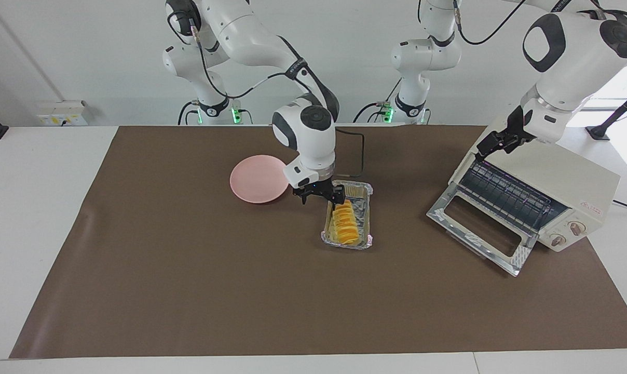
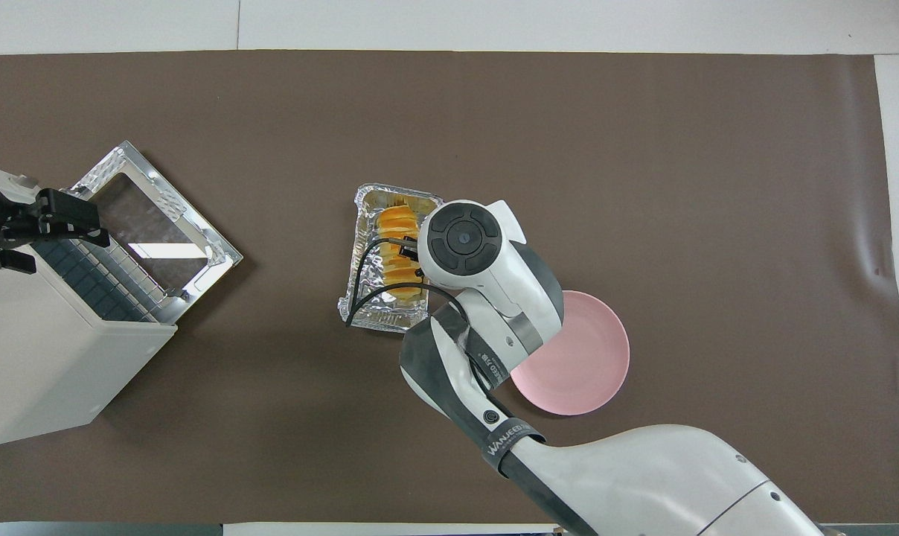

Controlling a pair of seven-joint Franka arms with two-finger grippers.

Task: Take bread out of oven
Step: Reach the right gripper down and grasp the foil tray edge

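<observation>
Brown mat point(image 1: 189, 270): bread point(image 1: 344, 224) just under open right tool point(image 1: 319, 196).

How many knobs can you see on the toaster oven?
2. Both sit on the toaster oven front panel beside the open glass door: one knob higher, one knob lower. The overhead view shows neither.

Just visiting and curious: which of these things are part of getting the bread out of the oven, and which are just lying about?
Part of the job:
- bread, in the foil tray
- oven, door down
- right gripper over the tray
- left gripper over the oven

Lying about:
- pink plate
</observation>
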